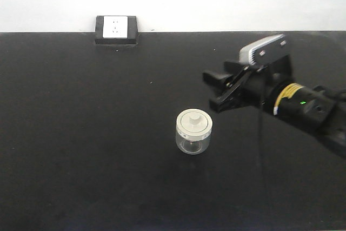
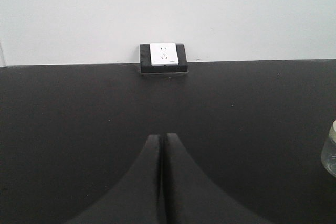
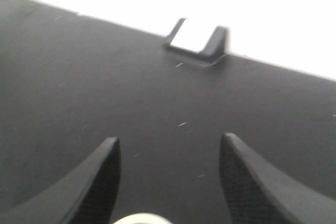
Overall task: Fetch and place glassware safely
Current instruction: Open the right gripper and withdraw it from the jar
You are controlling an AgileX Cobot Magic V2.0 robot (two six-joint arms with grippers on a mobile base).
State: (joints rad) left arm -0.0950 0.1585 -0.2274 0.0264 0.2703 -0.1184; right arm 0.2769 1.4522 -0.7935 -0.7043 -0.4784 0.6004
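Front view: the glass jar (image 1: 193,132) stood upright on the black table (image 1: 81,144), lid on. The right gripper (image 1: 210,89) hung near its 2 o'clock, jaws wide, empty. Left wrist view: the left gripper (image 2: 160,139) was pressed closed on nothing. Right wrist view: the lid (image 3: 139,219) showed at 6 o'clock, between the jaws. We judged this the approach; next, lower to straddle the jar.

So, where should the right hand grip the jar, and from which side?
Probably grip the jar across its glass, below the lid, coming from the right rear, where the open right hand hovers. It stands upright and round, and the lid might lift off.
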